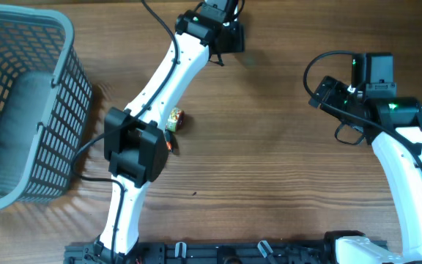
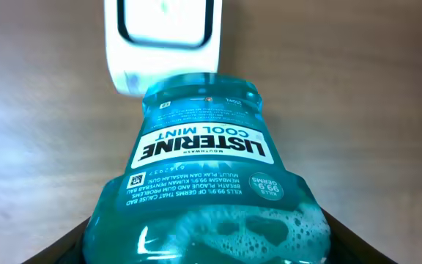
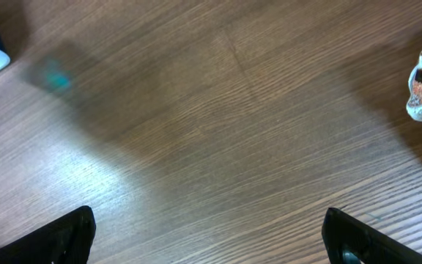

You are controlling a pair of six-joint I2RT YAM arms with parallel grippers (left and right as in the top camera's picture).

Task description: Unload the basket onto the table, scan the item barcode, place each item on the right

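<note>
— While we hold the mouthwash bottle (image 2: 204, 176) in the left gripper (image 2: 207, 231), how far along do we reckon we are?

— We judge the pickup done. The jaws stand part open, clamped on the bottle's near end. We have it at the far side of the table (image 1: 269, 161), its leading end just beside a white device (image 2: 163, 44) with a dark-framed window, which we take for the scanner. What is left is the read itself. We see no barcode stripes on the face in view, so we cannot tell whether the code meets the window.

— Which way does it point?

— Its long axis runs straight out from our wrist toward that window. The label faces up to the wrist camera and reads upside down from there, so we judge that the base leads and the cap end sits between the jaws.

— And our right gripper (image 3: 211, 242)?

— Wide open, holding nothing, hovering over the table well apart from the bottle.
</note>
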